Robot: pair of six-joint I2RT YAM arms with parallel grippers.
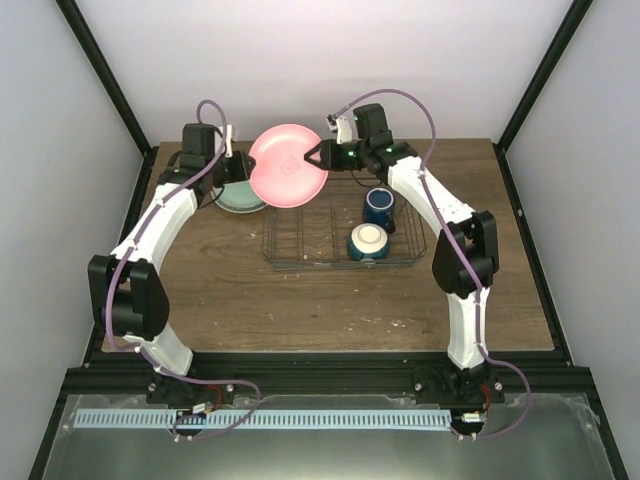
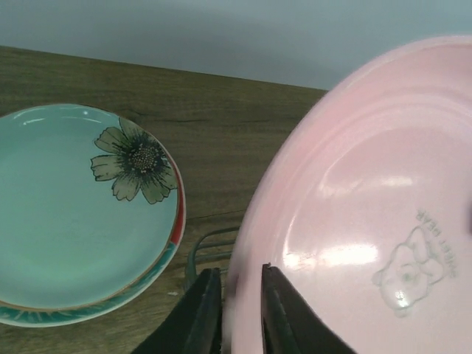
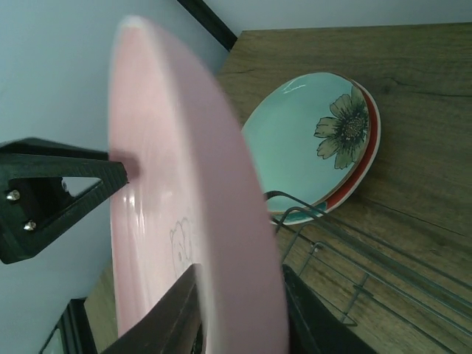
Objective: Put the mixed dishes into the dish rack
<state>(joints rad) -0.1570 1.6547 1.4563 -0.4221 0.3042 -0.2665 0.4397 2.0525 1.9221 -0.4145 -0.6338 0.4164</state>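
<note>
The pink plate (image 1: 288, 166) is held up on edge over the far left corner of the dish rack (image 1: 300, 240). My left gripper (image 1: 243, 170) is shut on its left rim and my right gripper (image 1: 312, 157) on its right rim. In the left wrist view the plate (image 2: 369, 221) sits between my fingers (image 2: 240, 271). The right wrist view shows the same for the right gripper (image 3: 240, 273) on the plate (image 3: 184, 184). The mint-green flower plate (image 1: 238, 198) lies on the table left of the rack, on top of the teal-and-red plate (image 2: 179, 214). The dark blue mug (image 1: 379, 206) and the cream bowl (image 1: 367, 241) stand in the rack's right half.
The rack's wire corner (image 2: 203, 247) lies just under the pink plate and next to the stacked plates (image 3: 310, 140). The rack's left prongs (image 1: 290, 235) hold nothing. The wooden table (image 1: 250, 300) ends at white walls behind and beside.
</note>
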